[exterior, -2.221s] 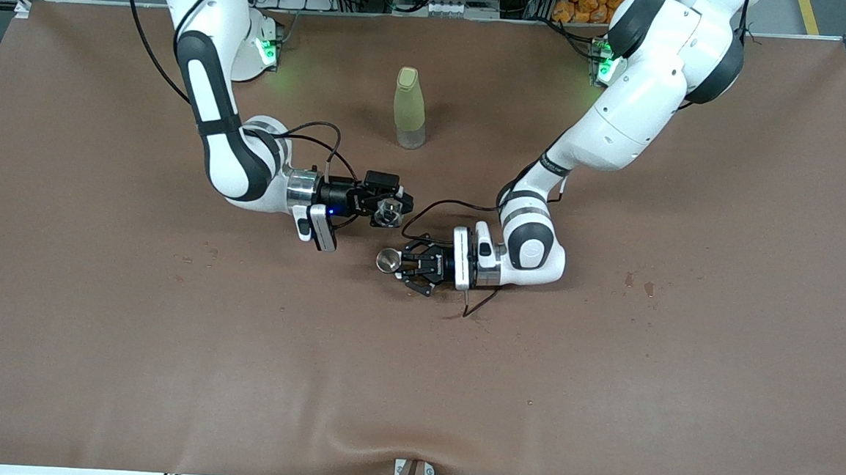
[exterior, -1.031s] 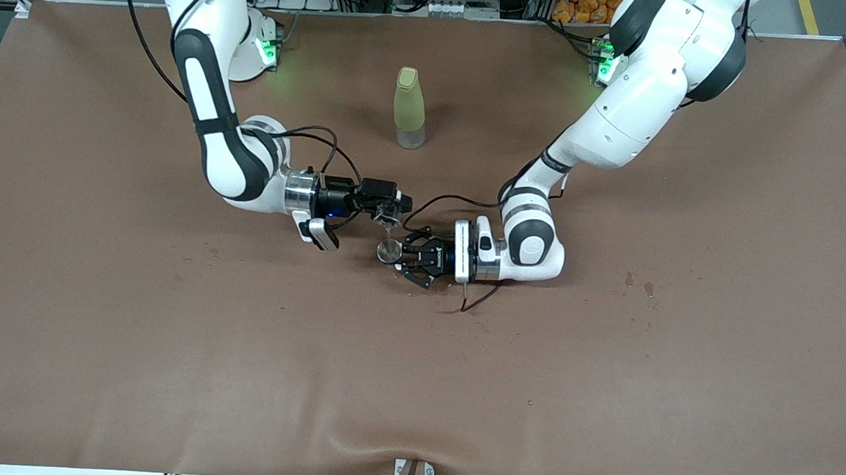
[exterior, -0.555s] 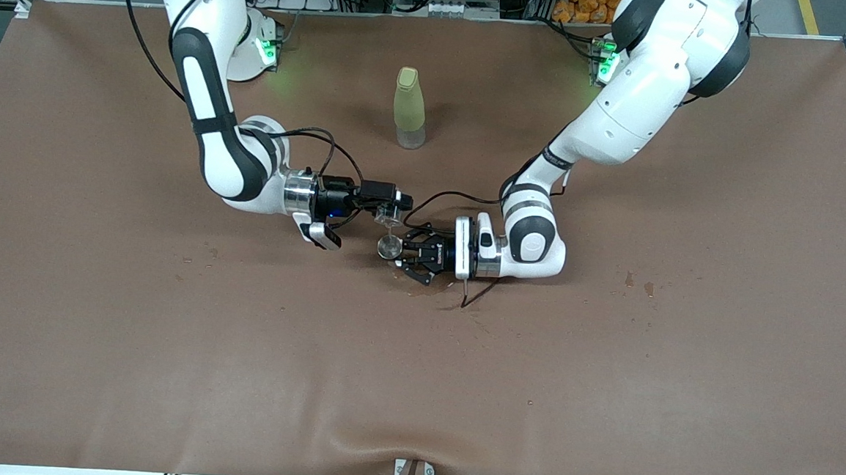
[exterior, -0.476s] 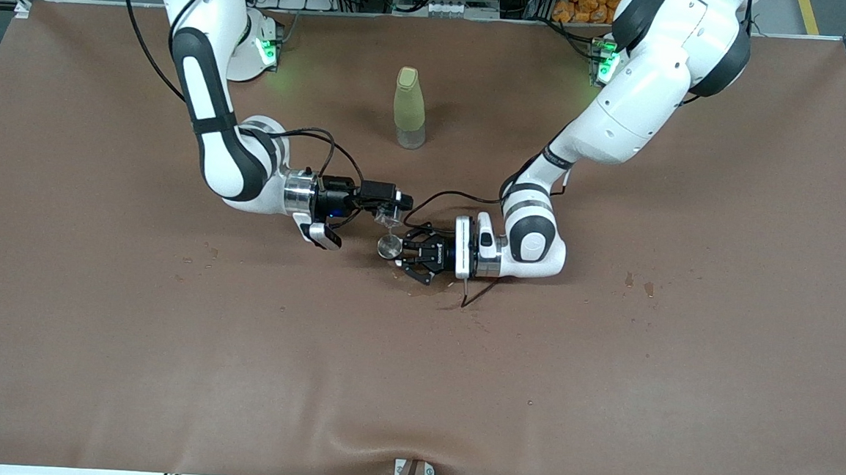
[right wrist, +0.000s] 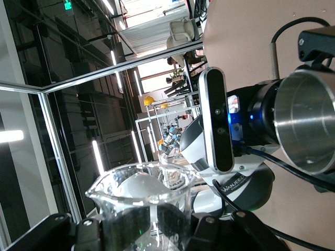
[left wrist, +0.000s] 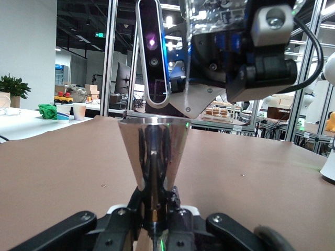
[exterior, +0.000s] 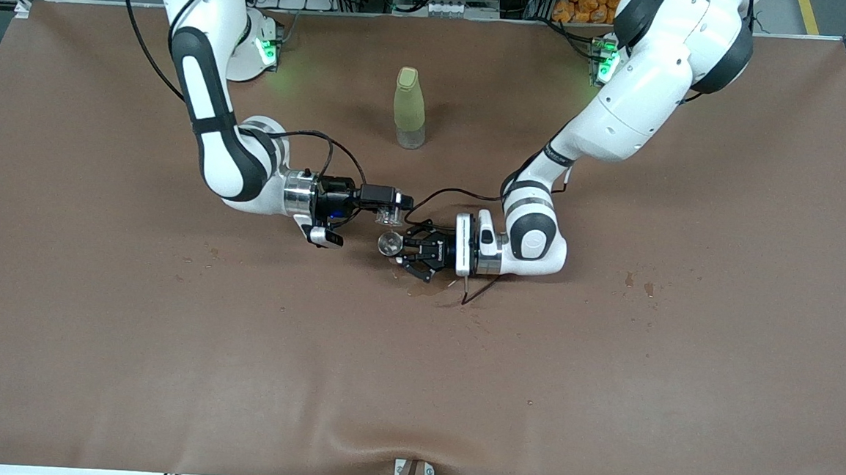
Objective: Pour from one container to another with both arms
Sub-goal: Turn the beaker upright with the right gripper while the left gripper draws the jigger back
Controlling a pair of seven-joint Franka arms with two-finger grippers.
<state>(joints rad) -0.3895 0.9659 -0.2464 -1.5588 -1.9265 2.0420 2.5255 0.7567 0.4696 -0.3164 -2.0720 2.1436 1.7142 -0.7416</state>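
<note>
My right gripper (exterior: 390, 206) is shut on a clear glass beaker (exterior: 394, 211) and holds it tipped on its side just above a small conical metal cup (exterior: 390, 244). My left gripper (exterior: 403, 249) is shut on that cup near its base and holds it upright, low over the middle of the table. In the left wrist view the metal cup (left wrist: 152, 151) rises from my left gripper (left wrist: 155, 222), with the beaker (left wrist: 212, 15) above its rim and a thin clear thread running down to it. In the right wrist view the beaker (right wrist: 141, 201) sits in my right gripper (right wrist: 149, 232), facing the cup's open mouth (right wrist: 306, 123).
A yellow-green bottle (exterior: 409, 108) stands upright, farther from the front camera than both grippers. A dark wet patch (exterior: 420, 292) lies on the brown cloth under the left gripper. Small stains (exterior: 637, 283) mark the cloth toward the left arm's end.
My right gripper has rolled further, tipping the beaker more steeply over the cup. My left gripper has brought the cup slightly closer under the beaker.
</note>
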